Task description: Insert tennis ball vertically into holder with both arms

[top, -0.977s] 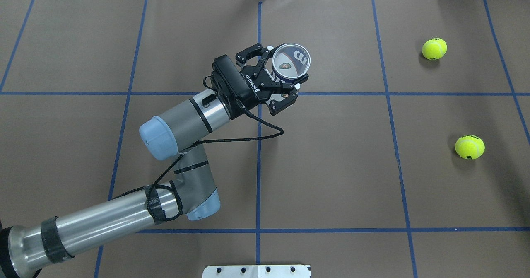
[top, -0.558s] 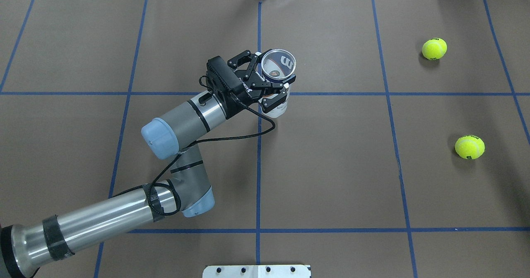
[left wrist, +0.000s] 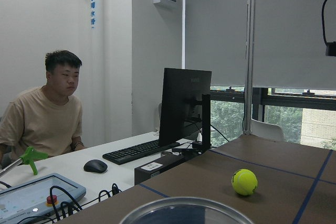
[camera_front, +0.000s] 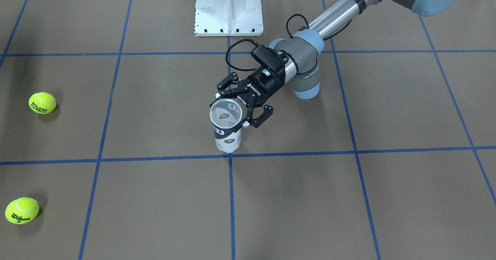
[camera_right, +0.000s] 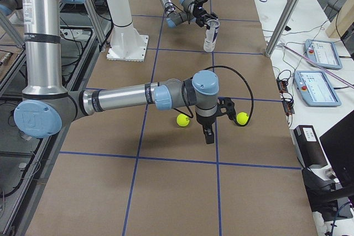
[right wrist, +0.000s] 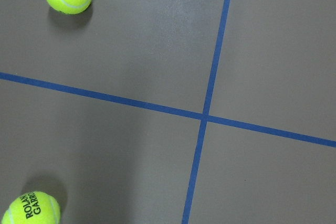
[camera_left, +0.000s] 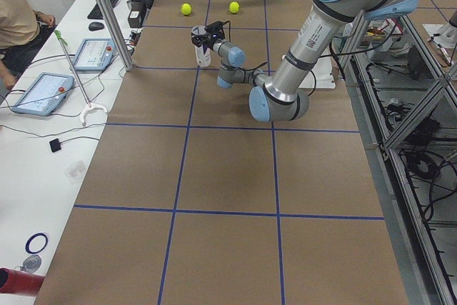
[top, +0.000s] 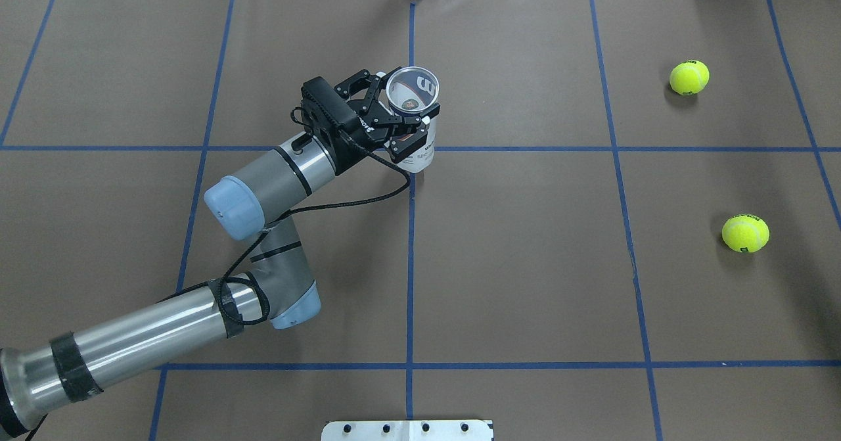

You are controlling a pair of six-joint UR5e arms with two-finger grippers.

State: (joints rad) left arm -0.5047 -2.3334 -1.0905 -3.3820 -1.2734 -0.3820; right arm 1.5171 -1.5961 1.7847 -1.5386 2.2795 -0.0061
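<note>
The left claw (top: 403, 99) pinches the holder (top: 419, 155) just below its open rim, in the upper middle of the overhead view, beside a crossing of blue tape lines (top: 525, 148). The holder is held mouth-up above the tabletop (top: 525, 263). One tennis ball (top: 689, 77) lies at upper right and a second ball (top: 745, 233) at mid right, both well apart from the holder. The right claw (camera_right: 208, 135) points down near them; it is spread.

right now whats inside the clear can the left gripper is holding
No ball: through the open top of the can only its printed label shows. Both tennis balls lie on the table. The left gripper covers part of the wall.
</note>
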